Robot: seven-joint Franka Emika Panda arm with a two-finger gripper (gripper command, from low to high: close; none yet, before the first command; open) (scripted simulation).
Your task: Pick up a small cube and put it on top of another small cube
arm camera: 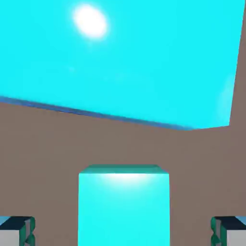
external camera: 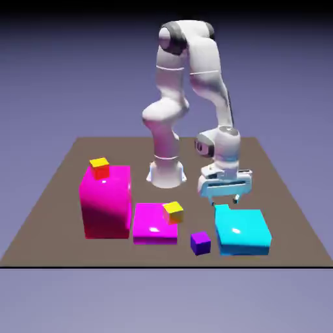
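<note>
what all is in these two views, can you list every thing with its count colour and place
tall magenta block: 1, magenta, exterior view's left
flat magenta block: 1, magenta, beside the tall one
yellow-topped orange cubes: 2, one atop the tall magenta block, one on the flat magenta block's corner
purple cube: 1, purple, table front
large flat cyan block: 1, cyan, exterior view's right
small cyan cube: 1, cyan, between the fingertips
table: 1, brown
gripper: 1, white, open, low over the table
</note>
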